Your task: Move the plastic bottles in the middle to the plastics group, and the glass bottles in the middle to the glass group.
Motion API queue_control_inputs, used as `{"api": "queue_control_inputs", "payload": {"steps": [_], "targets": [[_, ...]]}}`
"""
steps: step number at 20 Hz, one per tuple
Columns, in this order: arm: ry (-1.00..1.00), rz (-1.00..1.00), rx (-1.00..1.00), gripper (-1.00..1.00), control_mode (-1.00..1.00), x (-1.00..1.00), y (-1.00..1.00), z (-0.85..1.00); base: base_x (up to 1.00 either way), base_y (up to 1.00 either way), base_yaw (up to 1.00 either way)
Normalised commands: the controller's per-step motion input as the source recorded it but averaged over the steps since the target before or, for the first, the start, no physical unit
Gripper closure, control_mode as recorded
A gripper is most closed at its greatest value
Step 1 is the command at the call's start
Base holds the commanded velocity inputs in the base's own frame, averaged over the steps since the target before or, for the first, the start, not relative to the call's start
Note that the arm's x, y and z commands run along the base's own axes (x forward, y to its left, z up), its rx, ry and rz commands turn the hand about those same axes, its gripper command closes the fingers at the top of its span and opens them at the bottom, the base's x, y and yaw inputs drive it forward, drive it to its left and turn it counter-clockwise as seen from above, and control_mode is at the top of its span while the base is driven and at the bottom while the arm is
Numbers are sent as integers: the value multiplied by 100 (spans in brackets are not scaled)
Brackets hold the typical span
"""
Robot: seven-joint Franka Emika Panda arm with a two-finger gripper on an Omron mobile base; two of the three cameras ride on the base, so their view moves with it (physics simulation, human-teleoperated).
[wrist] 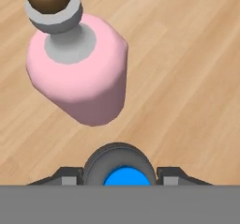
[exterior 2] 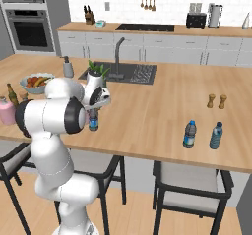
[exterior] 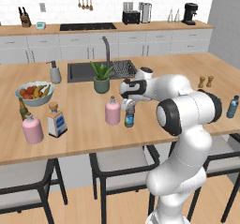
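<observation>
The small clear water bottle (exterior: 130,118) with a blue label stands on the wooden island, just right of the middle pink bottle (exterior: 112,111). My gripper (exterior: 129,107) reaches down over it. In the hand view both fingertips (wrist: 70,176) press against the sides of its blue cap (wrist: 120,168), with the pink bottle (wrist: 79,78) just beyond. The flat square bottle (exterior: 56,121) stands further left. Beside it is the glass group, a stout pink bottle (exterior: 32,128) and an olive bottle (exterior: 22,109). The plastics group (exterior 2: 190,134) stands as a pair at the right.
A fruit bowl (exterior: 35,93), a soap dispenser (exterior: 55,72), a potted plant (exterior: 101,78) and the sink (exterior: 84,70) lie behind the bottles. Two wooden shakers (exterior 2: 216,101) stand at the right. Stools (exterior: 117,164) line the island's near edge.
</observation>
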Motion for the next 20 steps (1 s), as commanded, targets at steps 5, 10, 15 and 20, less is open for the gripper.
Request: {"api": "queue_control_inputs", "payload": {"steps": [5, 10, 15, 20], "targets": [[0, 0, 0, 100, -100, -28, -27, 7, 0, 0, 0], [0, -2, 0, 100, -100, -80, -92, 25, 0, 0, 0], [0, -8, 0, 100, -100, -54, -100, 37, 0, 0, 0], [7, -7, 0, 100, -100, -12, -100, 52, 0, 0, 0]]}}
